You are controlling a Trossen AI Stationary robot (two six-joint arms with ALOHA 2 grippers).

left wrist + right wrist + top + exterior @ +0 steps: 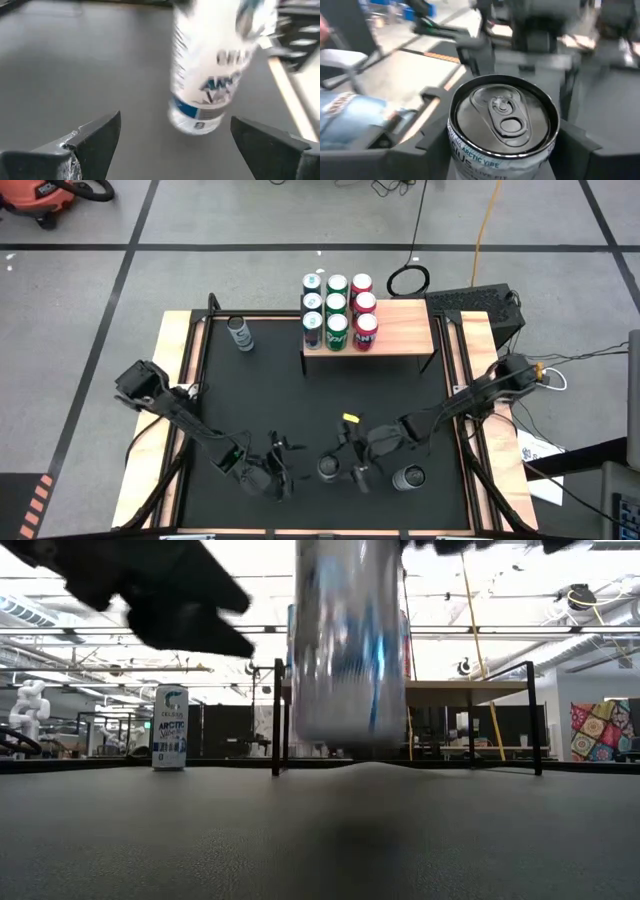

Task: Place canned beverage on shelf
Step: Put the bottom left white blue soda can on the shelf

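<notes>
A white-and-blue can [328,468] is near the table's front edge, held in my right gripper [340,467], which is shut on it. The right wrist view looks down on the can's top [502,112]. In the low view the can [350,650] hangs above the mat. My left gripper [280,468] is open and empty just left of the can. Its fingers [100,135] stand apart with the can [210,75] ahead of them. The shelf [400,330], a light-wood board on black legs, stands at the far side and carries several upright cans [337,312] on its left part. My right gripper pinches the can between its two fingers, one on each side of the wall [551,147] just below the top rim. The fingers come about level from the table's right side. The can is lifted clear of the mat, roughly upright, its bottom [195,120] free.
Another can [408,477] stands on the mat right of my right gripper. A white can [240,333] stands upright at the far left, also in the low view [170,727]. The shelf's right part [470,690] is bare. Wooden rails [175,380] border the black mat.
</notes>
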